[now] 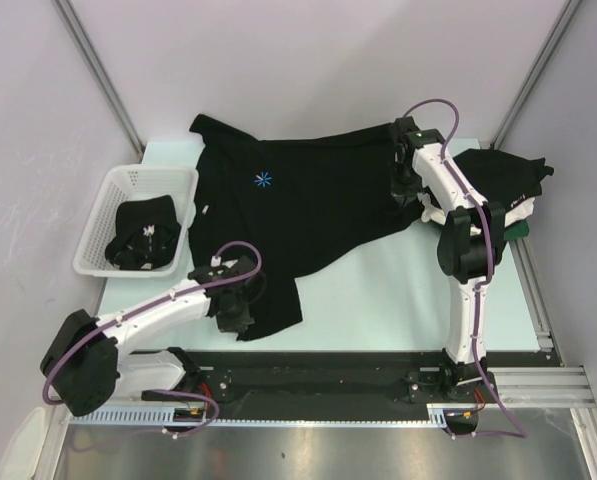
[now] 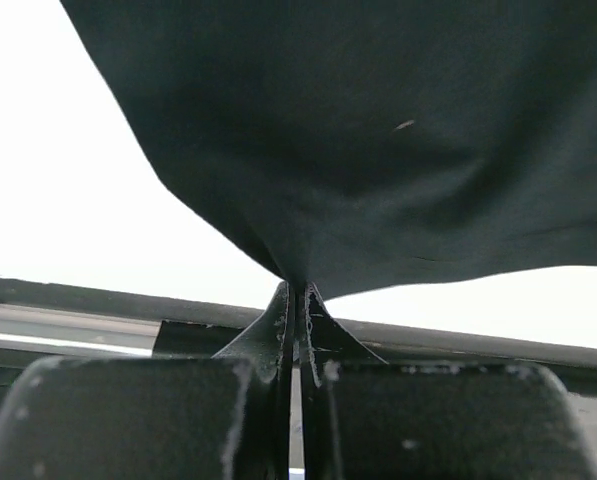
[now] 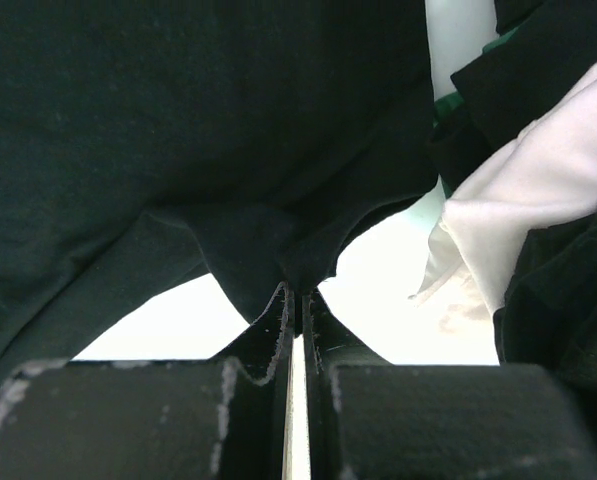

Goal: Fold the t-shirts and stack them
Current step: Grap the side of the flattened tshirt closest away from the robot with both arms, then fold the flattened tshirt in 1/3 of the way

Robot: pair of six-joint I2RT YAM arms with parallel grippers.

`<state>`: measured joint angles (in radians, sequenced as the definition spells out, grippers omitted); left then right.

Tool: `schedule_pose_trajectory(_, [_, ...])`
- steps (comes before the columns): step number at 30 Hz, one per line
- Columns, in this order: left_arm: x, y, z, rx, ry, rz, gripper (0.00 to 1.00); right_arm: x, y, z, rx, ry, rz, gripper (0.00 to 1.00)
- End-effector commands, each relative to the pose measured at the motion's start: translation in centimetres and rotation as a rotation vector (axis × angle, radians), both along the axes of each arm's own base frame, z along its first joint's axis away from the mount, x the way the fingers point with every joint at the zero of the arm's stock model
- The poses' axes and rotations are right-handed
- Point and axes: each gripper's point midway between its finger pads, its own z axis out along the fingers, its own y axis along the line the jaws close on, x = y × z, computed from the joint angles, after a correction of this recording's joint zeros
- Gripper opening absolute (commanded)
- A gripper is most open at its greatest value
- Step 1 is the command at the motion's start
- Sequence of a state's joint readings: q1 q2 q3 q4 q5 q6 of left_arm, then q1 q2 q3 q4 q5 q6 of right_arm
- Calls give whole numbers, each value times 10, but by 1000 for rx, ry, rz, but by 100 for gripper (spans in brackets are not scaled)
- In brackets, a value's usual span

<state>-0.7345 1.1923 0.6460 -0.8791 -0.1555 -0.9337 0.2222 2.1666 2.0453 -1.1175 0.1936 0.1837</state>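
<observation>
We have both grippers clenched on the black t-shirt (image 1: 318,200). The left gripper (image 2: 296,290) pinches a point of cloth at the shirt's 7 o'clock corner, and the right gripper (image 3: 298,290) pinches its edge at 3 o'clock. The shirt lies spread across the middle of the tabletop (image 1: 398,300) with its blue mark (image 1: 264,180) facing up.

To fold it well, we judge that we should lift both pinches together and hold the cloth taut between them. We would then carry the held edge over the body in one even sweep, so nothing bunches underneath.

The right side wants care. A pile of shirts (image 1: 503,180) sits just beside that gripper at 3 o'clock, with white cloth (image 3: 538,190) close to the fingers. The basket (image 1: 118,185) at 9 o'clock holds another dark shirt (image 1: 143,235).
</observation>
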Motion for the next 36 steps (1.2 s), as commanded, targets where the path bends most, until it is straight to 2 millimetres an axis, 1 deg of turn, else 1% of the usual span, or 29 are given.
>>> schedule_pose_trajectory(1, [31, 3, 41, 20, -136, 2, 0, 13, -2, 31, 13, -91, -16, 0])
schedule_pose_trajectory(5, [49, 8, 62, 32, -187, 18, 0, 16, -4, 41, 9, -115, -24, 0])
schedule_pose_trajectory(6, [54, 7, 68, 32, -203, 11, 0, 18, -5, 46, 9, -134, -29, 0])
schedule_pose_trajectory(8, [61, 14, 75, 46, -221, 30, 0, 21, -10, 53, -5, -155, -43, 0])
schedule_pose_trajectory(9, [66, 16, 81, 49, -236, 28, 0, 24, -13, 59, -6, -174, -52, 0])
schedule_pose_trajectory(11, [76, 25, 88, 61, -255, 56, 0, 28, -19, 64, -18, -191, -68, 0])
schedule_pose_trajectory(14, [98, 41, 104, 85, -310, 71, 0, 38, -24, 70, -2, -215, -90, 0])
schedule_pose_trajectory(15, [109, 43, 114, 84, -342, 82, 0, 40, -24, 72, 1, -221, -94, 0])
schedule_pose_trajectory(17, [123, 56, 120, 117, -352, 98, 0, 45, -24, 74, 12, -231, -95, 0])
schedule_pose_trajectory(18, [133, 59, 129, 118, -378, 110, 0, 47, -25, 74, 13, -234, -99, 0])
schedule_pose_trajectory(19, [141, 66, 130, 129, -378, 134, 0, 49, -26, 78, 15, -248, -101, 0])
schedule_pose_trajectory(20, [148, 68, 133, 134, -387, 128, 0, 51, -26, 76, 17, -248, -105, 0])
schedule_pose_trajectory(21, [159, 69, 143, 124, -423, 140, 0, 53, -26, 78, 17, -255, -104, 0])
schedule_pose_trajectory(22, [166, 74, 147, 123, -435, 155, 0, 55, -26, 80, 18, -261, -104, 0])
schedule_pose_trajectory(23, [173, 75, 144, 134, -425, 150, 0, 57, -27, 80, 17, -266, -106, 0])
schedule_pose_trajectory(24, [183, 76, 153, 130, -451, 161, 0, 58, -27, 81, 18, -270, -107, 0])
schedule_pose_trajectory(25, [190, 81, 154, 135, -453, 172, 0, 61, -28, 81, 15, -276, -110, 0])
schedule_pose_trajectory(26, [197, 82, 151, 146, -442, 167, 0, 64, -30, 81, 14, -281, -116, 0])
schedule_pose_trajectory(27, [207, 82, 158, 140, -465, 175, 0, 65, -30, 81, 12, -284, -115, 0])
schedule_pose_trajectory(28, [213, 86, 160, 142, -469, 186, 0, 67, -30, 80, 11, -287, -116, 0])
schedule_pose_trajectory(29, [220, 87, 155, 150, -457, 183, 0, 69, -31, 80, 11, -292, -117, 0])
schedule_pose_trajectory(30, [229, 88, 162, 145, -478, 192, 0, 72, -32, 80, 5, -297, -118, 0])
schedule_pose_trajectory(34, [254, 96, 164, 152, -484, 212, 0, 81, -37, 82, -10, -324, -124, 0])
schedule_pose_trajectory(35, [261, 98, 171, 154, -501, 213, 0, 82, -38, 84, -15, -332, -124, 0])
schedule_pose_trajectory(36, [267, 100, 166, 160, -491, 218, 0, 85, -40, 85, -18, -342, -126, 0])
